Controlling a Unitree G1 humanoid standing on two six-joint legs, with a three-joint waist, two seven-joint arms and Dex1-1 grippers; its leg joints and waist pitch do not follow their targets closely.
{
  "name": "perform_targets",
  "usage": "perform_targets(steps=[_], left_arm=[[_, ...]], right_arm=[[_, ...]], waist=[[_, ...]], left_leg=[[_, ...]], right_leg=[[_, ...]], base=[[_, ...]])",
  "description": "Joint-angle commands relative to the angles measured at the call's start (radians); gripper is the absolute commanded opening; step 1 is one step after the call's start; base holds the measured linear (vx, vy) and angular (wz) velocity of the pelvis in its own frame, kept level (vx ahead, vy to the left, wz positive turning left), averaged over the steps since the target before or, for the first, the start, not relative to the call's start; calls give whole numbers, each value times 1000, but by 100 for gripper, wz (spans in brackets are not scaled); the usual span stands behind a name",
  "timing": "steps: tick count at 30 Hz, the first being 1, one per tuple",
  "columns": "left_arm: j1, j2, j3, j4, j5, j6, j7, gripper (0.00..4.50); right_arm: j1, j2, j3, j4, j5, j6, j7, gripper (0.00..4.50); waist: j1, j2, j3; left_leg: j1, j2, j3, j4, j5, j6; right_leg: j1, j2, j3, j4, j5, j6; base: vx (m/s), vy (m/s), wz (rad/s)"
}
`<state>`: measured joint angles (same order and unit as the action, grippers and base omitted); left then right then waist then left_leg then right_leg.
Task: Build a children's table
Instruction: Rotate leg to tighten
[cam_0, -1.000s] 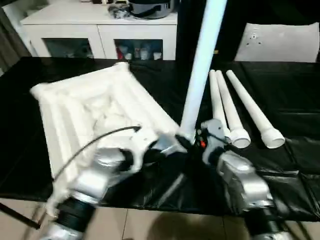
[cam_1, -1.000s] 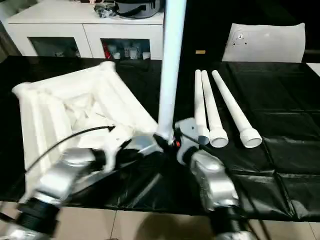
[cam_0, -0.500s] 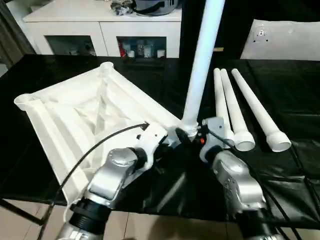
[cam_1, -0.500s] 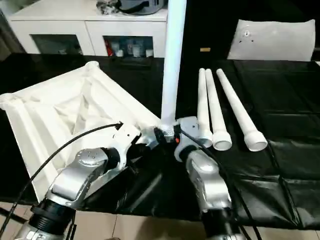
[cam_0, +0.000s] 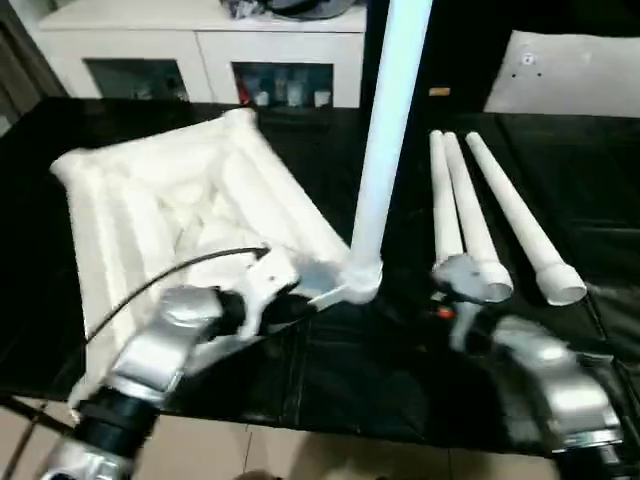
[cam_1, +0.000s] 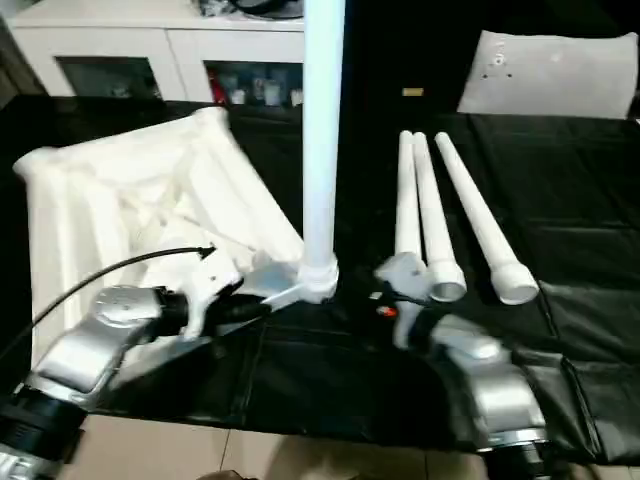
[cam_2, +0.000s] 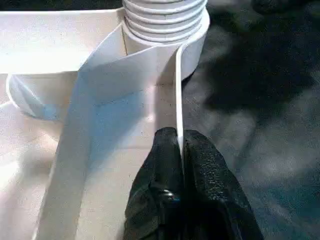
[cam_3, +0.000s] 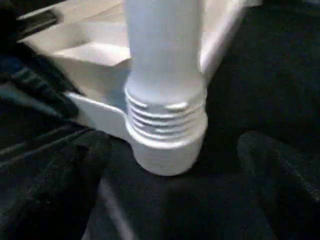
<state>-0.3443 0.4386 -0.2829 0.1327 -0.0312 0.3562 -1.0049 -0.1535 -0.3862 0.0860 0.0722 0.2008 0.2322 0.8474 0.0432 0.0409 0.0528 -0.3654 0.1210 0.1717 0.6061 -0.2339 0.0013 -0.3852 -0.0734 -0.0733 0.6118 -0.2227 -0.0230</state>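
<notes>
Right gripper (cam_1: 400, 290): moved back from the upright leg (cam_0: 385, 150), jaws spread apart, holding nothing.
Left gripper (cam_2: 180, 165): clenched on the thin rim of the tabletop (cam_0: 170, 210), probably to steady it.
Upright leg: stands threaded in the near corner socket (cam_3: 167, 145).
Spare legs (cam_0: 480, 215): three, flat on the black table (cam_0: 590, 180).

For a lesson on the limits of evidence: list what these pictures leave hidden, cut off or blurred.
- Upright leg: its upper end is cut off by the top edge in both eye views.
- Tabletop: near corner hidden behind the left forearm.
- Right claw: blurred in the eye views.
- Cabinet contents: too small behind glass.
</notes>
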Motion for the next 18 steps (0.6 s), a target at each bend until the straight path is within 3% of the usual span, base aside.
perform_targets(steps=[1, 9, 17, 18], left_arm=[[-1, 36, -46, 16, -7, -25, -105, 0], [-25, 116, -105, 49, -23, -119, -287, 0], [-50, 127, -142, 92, -3, -190, -343, 0], [-54, 123, -148, 95, -1, -195, -348, 0]], right_arm=[[-22, -40, 14, -18, 9, -8, 70, 448], [-84, -85, 71, 17, 8, -27, 190, 448], [-134, -83, 128, 53, 28, -29, 298, 430], [-149, -73, 139, 75, 28, -30, 314, 416]], waist=[[5, -13, -57], [20, -14, -56], [32, -16, -59], [36, -24, -60]], left_leg=[[4, 114, -47, -66, 7, 176], [9, 117, -43, -64, -10, 147], [11, 119, -42, -62, -11, 128], [11, 119, -40, -62, -8, 126]], right_leg=[[46, -103, 64, -58, -14, -265], [46, -106, 66, -50, 0, -289], [46, -108, 67, -45, 8, -294], [47, -107, 67, -44, 13, -293]], base=[[0, 0, 0], [0, 0, 0], [0, 0, 0], [0, 0, 0]])
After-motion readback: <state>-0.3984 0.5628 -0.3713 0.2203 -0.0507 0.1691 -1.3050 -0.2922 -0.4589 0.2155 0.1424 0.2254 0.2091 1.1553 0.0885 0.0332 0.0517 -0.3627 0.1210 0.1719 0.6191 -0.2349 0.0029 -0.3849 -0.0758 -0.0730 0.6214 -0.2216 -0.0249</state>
